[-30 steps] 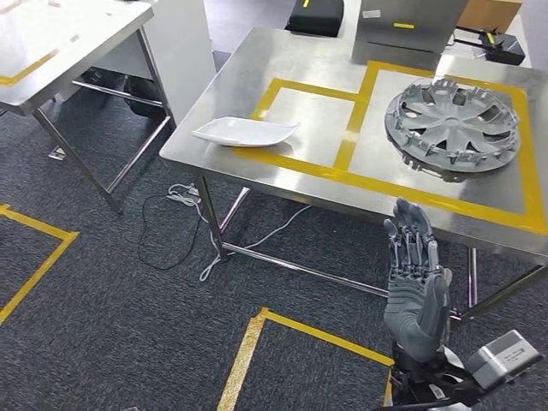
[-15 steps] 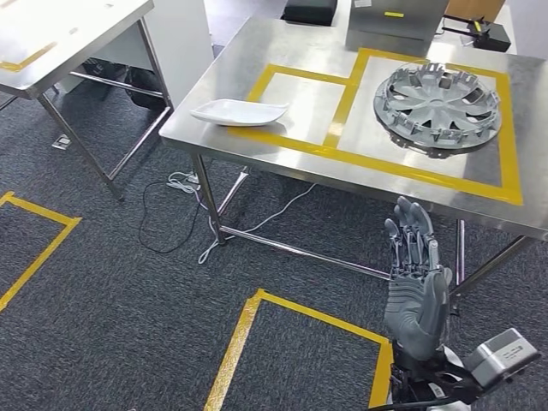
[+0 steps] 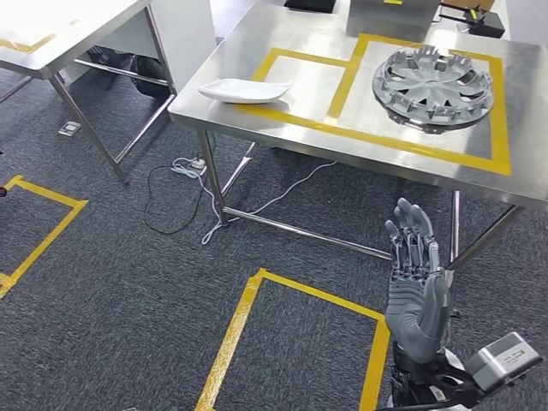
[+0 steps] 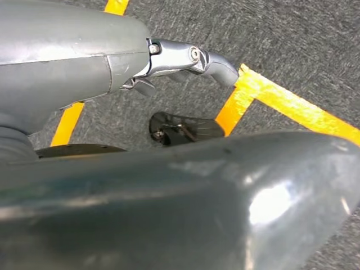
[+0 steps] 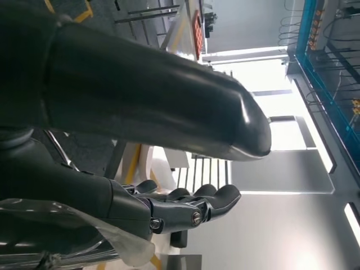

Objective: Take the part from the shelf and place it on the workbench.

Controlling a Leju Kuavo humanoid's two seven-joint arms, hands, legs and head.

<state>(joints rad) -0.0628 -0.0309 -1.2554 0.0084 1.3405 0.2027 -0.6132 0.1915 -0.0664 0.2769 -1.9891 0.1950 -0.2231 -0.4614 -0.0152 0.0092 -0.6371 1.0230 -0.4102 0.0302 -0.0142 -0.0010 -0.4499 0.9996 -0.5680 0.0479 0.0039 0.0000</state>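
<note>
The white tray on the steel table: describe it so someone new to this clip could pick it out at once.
Start at the large steel table marked with yellow tape boxes. A grey wheel cover fills the bigger box; the white tray lies at the smaller box's near corner, partly over the tape, by the table's front edge. It is shallow, curved up at the ends and plain white, unlike the round, spoked cover.
</note>
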